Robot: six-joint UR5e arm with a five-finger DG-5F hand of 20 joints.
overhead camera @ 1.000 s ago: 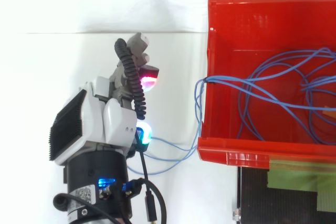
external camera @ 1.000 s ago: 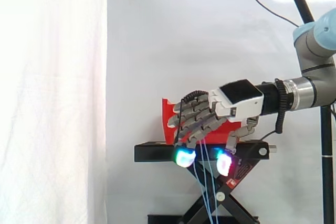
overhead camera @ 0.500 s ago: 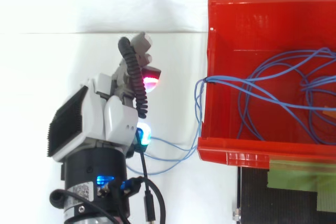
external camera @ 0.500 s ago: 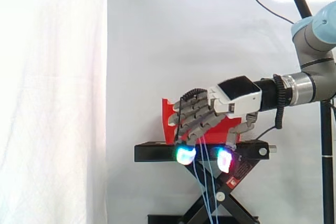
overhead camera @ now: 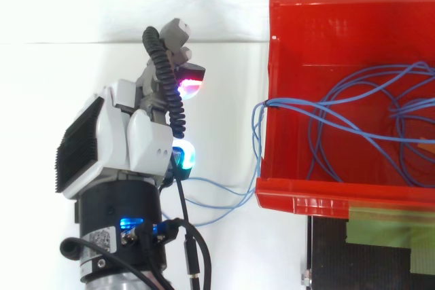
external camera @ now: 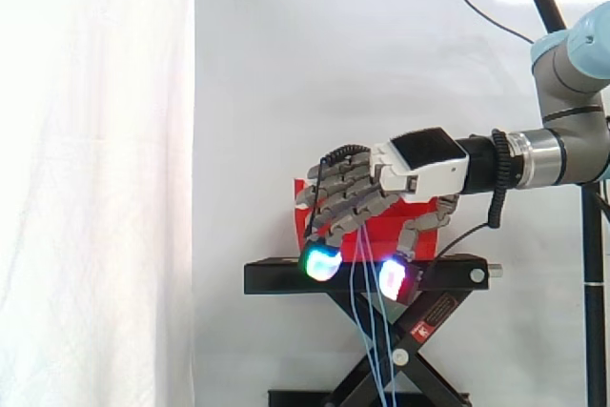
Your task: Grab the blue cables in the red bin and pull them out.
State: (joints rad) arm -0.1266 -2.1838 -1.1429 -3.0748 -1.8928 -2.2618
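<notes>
White curtain behind, blue cables [overhead camera: 258,134] hang between curled fingers [external camera: 321,261].

Level hand [external camera: 419,167] curls fingers down, not gripping blue cables [overhead camera: 258,134].

red bin [overhead camera: 299,195] cut by right edge in top view; side view, mostly hidden behind hand [external camera: 419,164]. blue cables [overhead camera: 258,134] run off right edge inside bin; near ends lost under hand. side view: cables leave bottom edge, upper run hidden behind curled fingers [external camera: 348,202]. black stand [external camera: 276,278] base cut off below.
</notes>
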